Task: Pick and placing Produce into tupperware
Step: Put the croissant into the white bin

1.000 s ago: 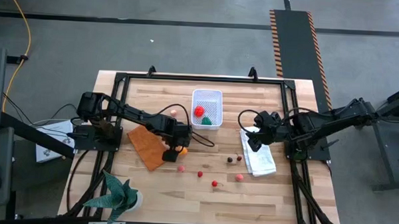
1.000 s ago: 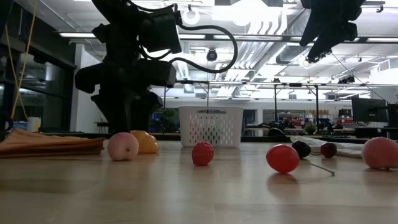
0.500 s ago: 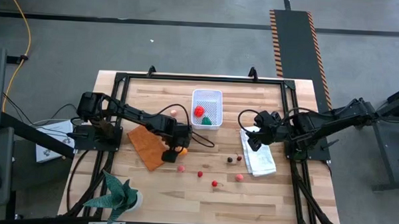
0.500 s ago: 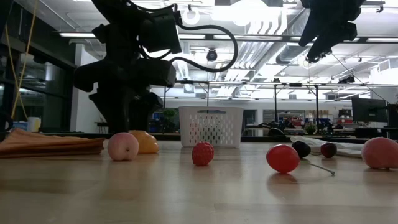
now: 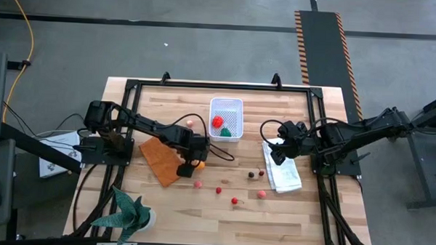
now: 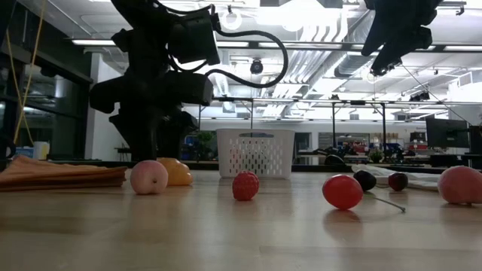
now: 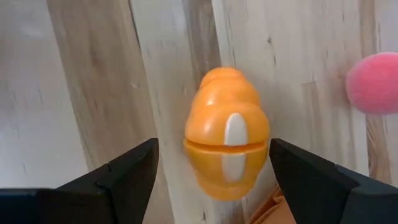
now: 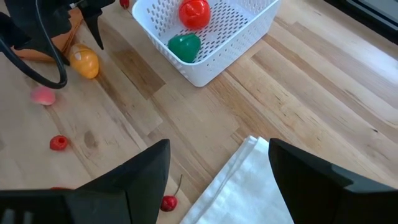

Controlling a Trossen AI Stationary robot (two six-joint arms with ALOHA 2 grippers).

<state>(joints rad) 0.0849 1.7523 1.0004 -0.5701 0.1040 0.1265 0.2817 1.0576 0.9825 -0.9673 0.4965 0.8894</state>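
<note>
Left claw [image 7: 211, 165] hangs spread wide over the orange piece [image 7: 227, 130] lying on the surface [image 5: 222, 217], lined up to grab it. Tub [image 5: 226, 119] sits nearby. Right claw [image 8: 217, 165] waits apart above the cloth [image 8: 242, 186].

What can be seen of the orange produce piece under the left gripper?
The orange produce piece is a glossy, plastic-looking toy with a lobed, rounded body, a seam across it and pale oval patches along its middle. It lies on the bare wooden table beside the corner of the flat orange-brown rectangle. The left gripper hangs over it, open, one finger on either side; nothing grips it. A pink piece lies nearby, apart.
</note>
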